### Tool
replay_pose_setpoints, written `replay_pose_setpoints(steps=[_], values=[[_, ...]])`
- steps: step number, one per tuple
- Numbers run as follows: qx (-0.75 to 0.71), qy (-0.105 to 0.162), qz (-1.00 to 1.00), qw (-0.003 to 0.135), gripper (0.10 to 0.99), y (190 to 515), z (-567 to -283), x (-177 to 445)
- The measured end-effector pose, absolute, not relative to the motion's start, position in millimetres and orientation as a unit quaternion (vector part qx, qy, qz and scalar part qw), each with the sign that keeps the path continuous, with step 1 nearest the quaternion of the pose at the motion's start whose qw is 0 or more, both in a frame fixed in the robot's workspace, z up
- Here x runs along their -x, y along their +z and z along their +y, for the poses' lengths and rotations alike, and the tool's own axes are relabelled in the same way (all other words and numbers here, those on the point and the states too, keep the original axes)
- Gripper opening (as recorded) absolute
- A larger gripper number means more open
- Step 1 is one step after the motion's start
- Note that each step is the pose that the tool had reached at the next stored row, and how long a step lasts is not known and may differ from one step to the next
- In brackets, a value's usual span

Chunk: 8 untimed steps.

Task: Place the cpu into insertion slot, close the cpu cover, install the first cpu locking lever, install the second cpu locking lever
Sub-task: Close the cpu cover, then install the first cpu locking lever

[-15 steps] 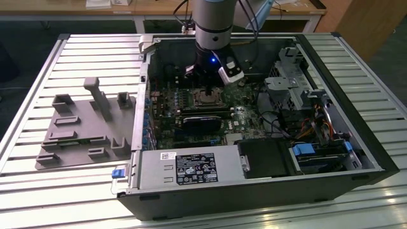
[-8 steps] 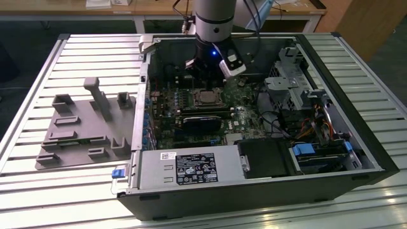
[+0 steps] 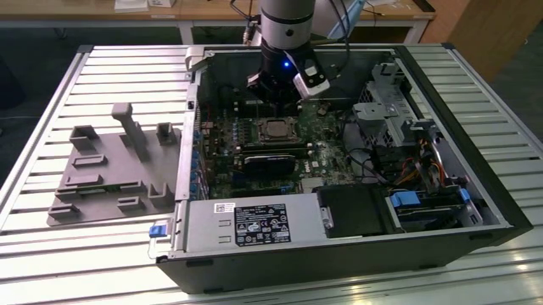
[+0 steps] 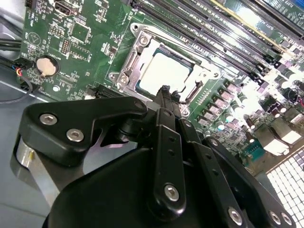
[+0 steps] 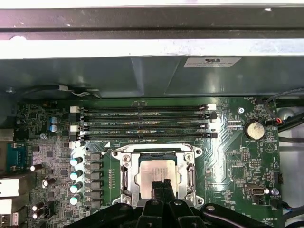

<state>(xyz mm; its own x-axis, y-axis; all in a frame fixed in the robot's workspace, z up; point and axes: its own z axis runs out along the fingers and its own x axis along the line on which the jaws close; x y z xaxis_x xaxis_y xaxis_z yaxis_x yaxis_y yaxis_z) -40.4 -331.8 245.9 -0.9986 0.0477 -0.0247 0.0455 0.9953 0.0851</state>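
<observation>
The cpu (image 5: pixel 154 172) lies flat in the insertion slot (image 4: pixel 137 35), its pale metal top showing in both wrist views. The cpu cover (image 5: pixel 125 173), a silver frame, lies down around the chip (image 4: pixel 164 71). My gripper (image 5: pixel 160 186) hangs just above the chip's near edge, its black fingertips together and shut on nothing; the narrow tip (image 4: pixel 164 91) shows over the socket's rim. In the exterior view the arm (image 3: pixel 284 38) reaches straight down into the open computer case, and the socket (image 3: pixel 276 130) sits just below it.
Long black memory slots (image 5: pixel 142 123) run beside the socket, and a coin battery (image 5: pixel 254 129) sits further along the board. A black block (image 3: pixel 267 162), the power supply (image 3: pixel 254 222) and drive bays (image 3: pixel 407 127) crowd the case. A grey fixture (image 3: pixel 102 178) lies on the slatted table.
</observation>
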Motion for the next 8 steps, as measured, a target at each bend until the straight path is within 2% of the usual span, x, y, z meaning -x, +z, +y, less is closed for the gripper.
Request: replay_pose_setpoints(steps=[8], values=[[-0.023,0.042,0.999,0.013,0.102,246.0,-331.8,40.4]])
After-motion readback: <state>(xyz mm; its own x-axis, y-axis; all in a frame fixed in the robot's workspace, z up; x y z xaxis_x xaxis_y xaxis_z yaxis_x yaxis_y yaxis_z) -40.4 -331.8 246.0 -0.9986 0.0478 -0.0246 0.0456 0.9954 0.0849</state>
